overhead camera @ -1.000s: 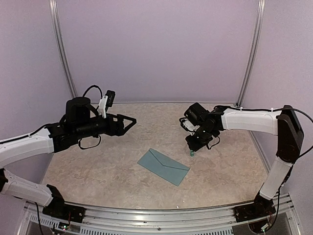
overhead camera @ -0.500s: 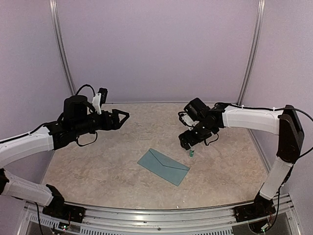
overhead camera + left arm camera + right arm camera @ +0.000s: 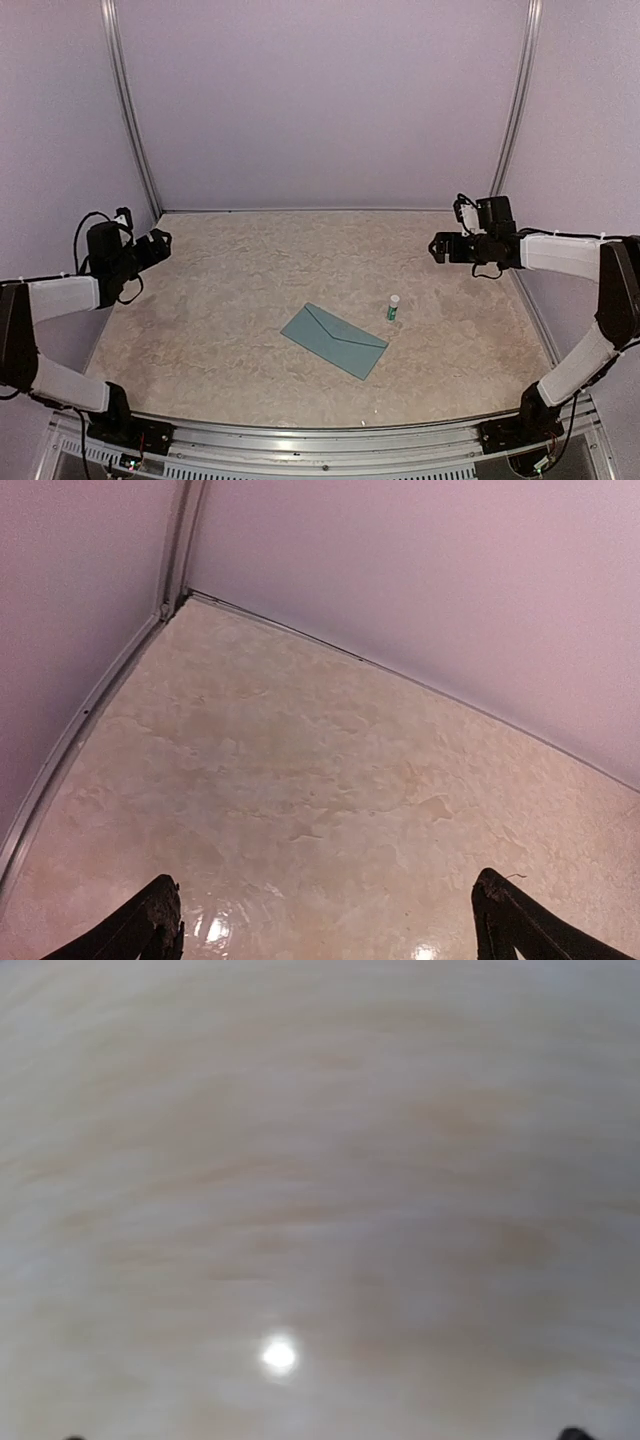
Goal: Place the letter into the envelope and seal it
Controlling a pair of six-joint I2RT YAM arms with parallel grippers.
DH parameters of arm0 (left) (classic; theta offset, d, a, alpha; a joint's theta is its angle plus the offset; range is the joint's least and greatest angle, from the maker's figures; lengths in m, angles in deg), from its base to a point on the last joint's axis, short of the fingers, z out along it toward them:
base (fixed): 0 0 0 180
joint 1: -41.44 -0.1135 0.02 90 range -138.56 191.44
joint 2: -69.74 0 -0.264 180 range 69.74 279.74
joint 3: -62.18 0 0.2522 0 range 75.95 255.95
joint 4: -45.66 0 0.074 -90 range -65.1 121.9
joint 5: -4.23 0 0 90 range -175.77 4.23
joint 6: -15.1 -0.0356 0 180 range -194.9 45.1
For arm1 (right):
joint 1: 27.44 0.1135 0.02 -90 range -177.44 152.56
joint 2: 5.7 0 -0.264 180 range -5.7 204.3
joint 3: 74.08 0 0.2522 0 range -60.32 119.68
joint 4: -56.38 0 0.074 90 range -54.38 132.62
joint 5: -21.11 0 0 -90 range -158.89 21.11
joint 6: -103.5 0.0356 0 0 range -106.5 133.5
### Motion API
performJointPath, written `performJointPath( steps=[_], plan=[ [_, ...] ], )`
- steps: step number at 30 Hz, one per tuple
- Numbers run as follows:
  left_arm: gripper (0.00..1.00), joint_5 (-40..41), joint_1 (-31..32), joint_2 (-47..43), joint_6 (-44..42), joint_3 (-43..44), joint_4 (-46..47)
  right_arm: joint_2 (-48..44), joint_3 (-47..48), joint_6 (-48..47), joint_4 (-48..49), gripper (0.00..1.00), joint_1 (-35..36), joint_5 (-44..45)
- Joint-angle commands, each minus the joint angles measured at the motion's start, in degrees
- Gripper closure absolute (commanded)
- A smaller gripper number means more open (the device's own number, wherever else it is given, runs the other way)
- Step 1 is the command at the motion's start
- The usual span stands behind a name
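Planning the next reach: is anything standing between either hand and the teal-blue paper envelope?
A small upright green-and-white glue stick stands just off the flat teal-blue paper envelope, roughly on the right hand's line to it. Nothing visible lies between the left hand and it.

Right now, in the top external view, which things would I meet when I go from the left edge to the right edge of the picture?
left gripper -> envelope -> glue stick -> right gripper
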Motion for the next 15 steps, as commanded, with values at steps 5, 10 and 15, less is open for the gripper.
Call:
performJointPath(
  steps=[5, 10, 15],
  plan=[
    [0.02, 8.4, -5.7, -9.2, -9.5, -16.0, 20.3, -16.6, -27.1, -2.0, 35.8, 0.01, -15.9, -0.2],
    [0.01, 10.8, -4.9, -8.4, -12.2, -19.6, 23.3, -20.0, -36.5, -4.6, 45.6, 0.00, -16.4, 3.9],
    [0.01, 10.9, -4.2, -6.8, -12.5, -19.8, 25.0, -17.8, -36.7, -5.1, 47.0, 0.01, -16.4, 3.9]
  ],
)
